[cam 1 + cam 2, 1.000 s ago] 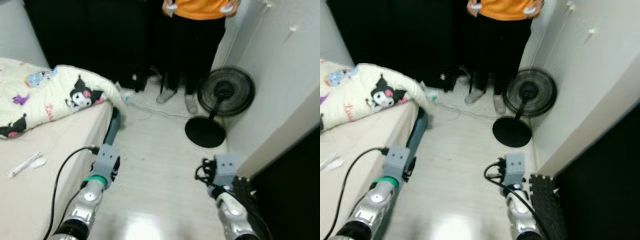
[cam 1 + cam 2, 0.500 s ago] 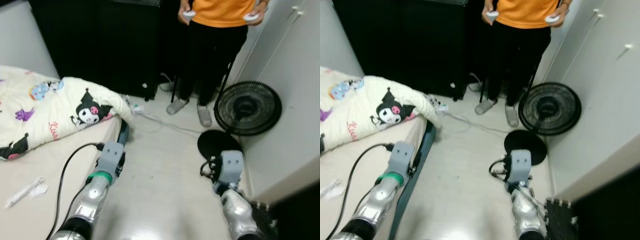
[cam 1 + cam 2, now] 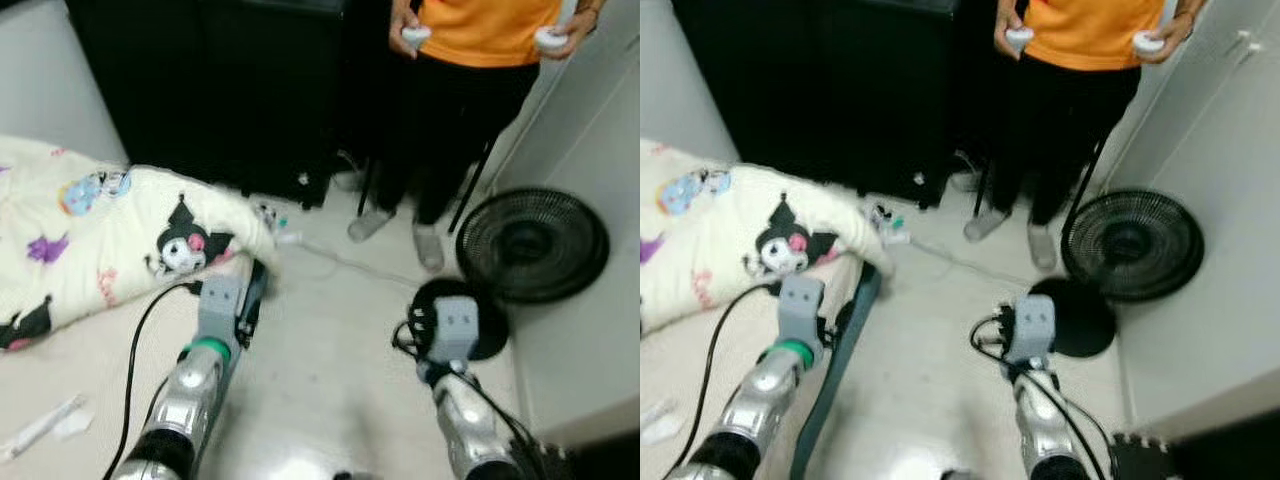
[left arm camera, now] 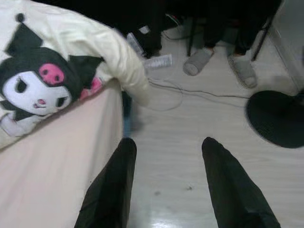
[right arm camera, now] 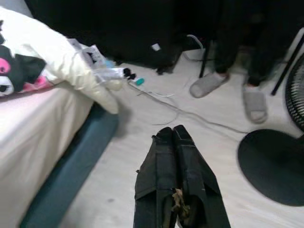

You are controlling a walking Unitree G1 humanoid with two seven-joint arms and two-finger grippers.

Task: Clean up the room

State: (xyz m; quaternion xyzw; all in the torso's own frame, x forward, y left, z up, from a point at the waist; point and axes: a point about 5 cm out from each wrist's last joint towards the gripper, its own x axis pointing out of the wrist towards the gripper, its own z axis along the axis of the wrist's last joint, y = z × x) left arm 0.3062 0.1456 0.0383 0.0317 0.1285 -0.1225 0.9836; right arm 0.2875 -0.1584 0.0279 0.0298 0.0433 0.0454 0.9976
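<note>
Left gripper (image 4: 166,183) raised over the edge of the bed (image 3: 80,390), fingers (image 4: 114,185) spread apart, nothing between them. Right gripper (image 5: 174,142) raised over the pale floor (image 3: 330,350), fingers pressed together, holding nothing visible.

Cream blanket (image 3: 90,235) with cartoon print bunched on the bed, one corner hanging over the dark bed frame (image 5: 71,166). White wrapper (image 3: 45,428) lying on the bare sheet near the bed's front, well apart from both grippers. Small clutter (image 5: 111,71) (looks like a power strip, a tube or pen, a teal bit) on the floor just beside the hanging blanket corner; thin white cable (image 5: 190,113) running from it across the floor.

Black fan (image 3: 530,245) standing beside the white wall (image 3: 1230,230), round base (image 5: 273,159) flat on the floor. Person in orange top (image 3: 480,30) and dark trousers standing ahead, white controller in each hand, grey slippers (image 5: 209,84) on.
</note>
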